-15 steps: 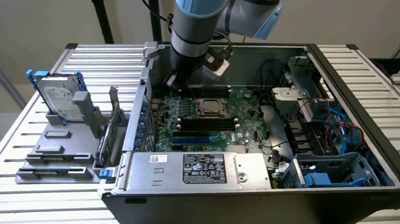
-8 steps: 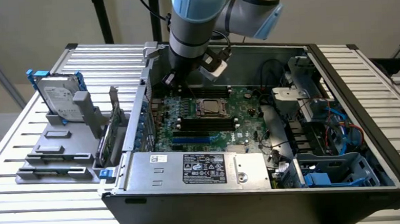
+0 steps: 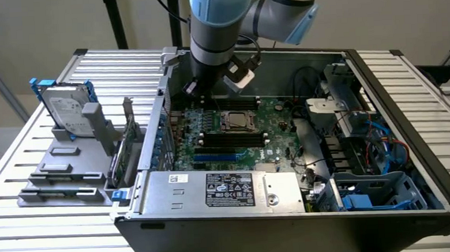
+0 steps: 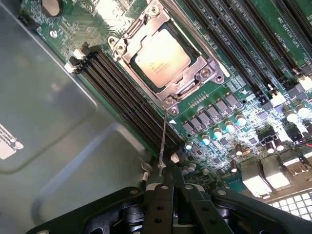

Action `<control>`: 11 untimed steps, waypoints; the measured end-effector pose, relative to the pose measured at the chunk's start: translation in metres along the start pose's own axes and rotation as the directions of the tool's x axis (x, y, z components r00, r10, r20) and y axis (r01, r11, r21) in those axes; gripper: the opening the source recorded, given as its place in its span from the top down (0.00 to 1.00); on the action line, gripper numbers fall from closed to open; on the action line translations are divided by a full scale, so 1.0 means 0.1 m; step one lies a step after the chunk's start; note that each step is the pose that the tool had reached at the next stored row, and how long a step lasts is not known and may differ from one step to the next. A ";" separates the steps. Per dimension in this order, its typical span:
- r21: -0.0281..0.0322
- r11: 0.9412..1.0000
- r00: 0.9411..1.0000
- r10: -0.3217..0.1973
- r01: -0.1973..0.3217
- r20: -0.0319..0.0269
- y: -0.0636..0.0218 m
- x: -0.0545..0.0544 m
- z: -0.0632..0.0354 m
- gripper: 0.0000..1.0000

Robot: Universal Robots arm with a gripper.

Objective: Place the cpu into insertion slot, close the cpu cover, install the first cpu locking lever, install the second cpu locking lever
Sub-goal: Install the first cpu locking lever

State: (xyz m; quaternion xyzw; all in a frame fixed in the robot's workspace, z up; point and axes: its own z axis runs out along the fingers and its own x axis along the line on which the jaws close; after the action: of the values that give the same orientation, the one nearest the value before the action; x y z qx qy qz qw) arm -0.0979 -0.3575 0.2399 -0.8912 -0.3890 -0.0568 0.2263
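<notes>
Claw point(image 4: 173, 181): on the arm reaching down into the open computer case point(image 3: 292, 232), low over the motherboard point(image 4: 214, 92), near the case's back wall in the exterior view. It is clenched, with nothing in it.
Cpu point(image 4: 162, 54): pale tan-silver square, lying flat inside the insertion slot point(image 4: 213, 73).
Insertion slot: on the motherboard, just beside a bank of long black memory slots point(image 4: 131, 105); silvery rim with screws at its corners.
Cpu cover point(image 4: 127, 48): silvery frame lying down flat over the slot, bordering the cpu on all sides.
Locking lever point(image 4: 165, 136): thin metal rod running from the slot's nearest corner straight to the claw's tip; its free end sits right at the claw, though it is not gripped.
Case: rests on a slatted tabletop point(image 3: 53, 227), power supply point(image 3: 221, 190) along its front edge.
Hard drive point(image 3: 64, 108): upright in a grey stand on the tabletop, at the exterior view's left, well apart from the claw.
</notes>
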 end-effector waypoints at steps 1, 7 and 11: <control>-0.001 1.000 1.000 0.005 -0.005 -0.002 0.002 0.00 0.001 0.89; -0.006 1.000 1.000 0.024 -0.024 -0.012 0.038 0.04 -0.004 0.89; -0.008 1.000 0.999 0.029 -0.029 -0.015 0.084 0.08 -0.010 0.89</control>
State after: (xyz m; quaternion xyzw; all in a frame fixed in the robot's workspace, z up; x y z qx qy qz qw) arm -0.0860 -0.3573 0.2401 -0.8972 -0.3743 -0.0616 0.2262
